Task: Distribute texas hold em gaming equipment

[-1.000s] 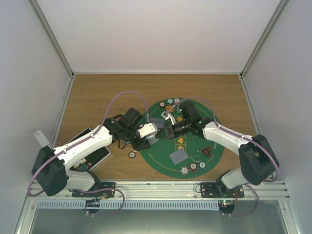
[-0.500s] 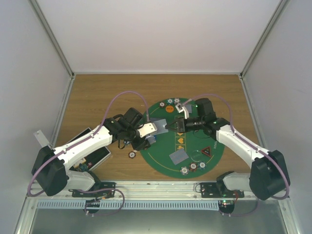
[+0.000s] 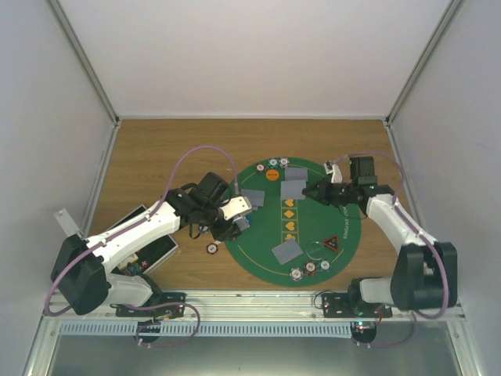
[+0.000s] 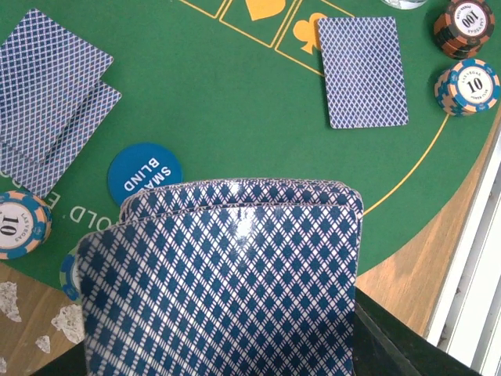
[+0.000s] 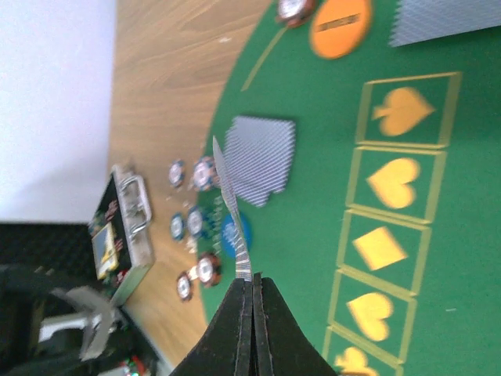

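Note:
My left gripper (image 3: 239,210) is shut on a fanned deck of blue-backed playing cards (image 4: 227,274), held over the left edge of the green mat (image 3: 258,254). My right gripper (image 3: 309,192) is shut on a single card (image 5: 232,211), seen edge-on and held above the mat's upper right. Cards lie face down on the mat: a pair (image 3: 252,197), one at the top (image 3: 296,173) and one at the bottom (image 3: 286,251). The orange disc (image 3: 272,175), blue small-blind disc (image 4: 145,172), red-black triangle marker (image 3: 331,244) and chip stacks (image 3: 311,268) lie on the mat.
A black case (image 3: 149,243) lies open on the wood at the left, under my left arm. Several chips lie on the wood just off the mat. Several chips (image 3: 272,164) sit at the mat's top edge. White walls close in three sides.
My right gripper has drawn away to the right from the left gripper's deck, carrying a single card. My left gripper has barely moved.

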You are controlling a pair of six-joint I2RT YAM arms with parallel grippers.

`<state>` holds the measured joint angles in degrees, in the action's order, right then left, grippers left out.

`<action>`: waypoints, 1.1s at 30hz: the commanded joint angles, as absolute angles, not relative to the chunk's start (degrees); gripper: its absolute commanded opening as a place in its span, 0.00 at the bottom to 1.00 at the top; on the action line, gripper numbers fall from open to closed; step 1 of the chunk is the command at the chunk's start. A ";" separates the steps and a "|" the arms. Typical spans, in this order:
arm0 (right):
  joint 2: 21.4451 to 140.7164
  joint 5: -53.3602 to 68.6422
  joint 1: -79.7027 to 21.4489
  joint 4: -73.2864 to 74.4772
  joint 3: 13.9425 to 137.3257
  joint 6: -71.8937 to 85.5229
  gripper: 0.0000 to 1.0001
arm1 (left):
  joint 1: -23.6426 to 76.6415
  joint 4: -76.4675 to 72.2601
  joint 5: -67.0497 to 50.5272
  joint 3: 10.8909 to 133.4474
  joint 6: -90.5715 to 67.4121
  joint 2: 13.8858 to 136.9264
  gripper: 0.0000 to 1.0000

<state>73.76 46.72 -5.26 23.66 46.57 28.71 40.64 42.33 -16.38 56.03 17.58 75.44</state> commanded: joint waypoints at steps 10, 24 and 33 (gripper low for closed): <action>95.21 46.03 6.59 28.49 60.16 19.37 0.01 | 38.87 41.82 -14.51 57.54 17.49 74.07 0.53; 112.85 53.13 6.87 33.48 73.20 14.77 0.01 | 38.63 39.67 -14.90 57.29 16.43 74.98 0.53; 120.99 53.53 6.81 36.14 80.26 12.57 0.01 | 38.50 39.75 -15.28 57.50 17.41 75.68 0.53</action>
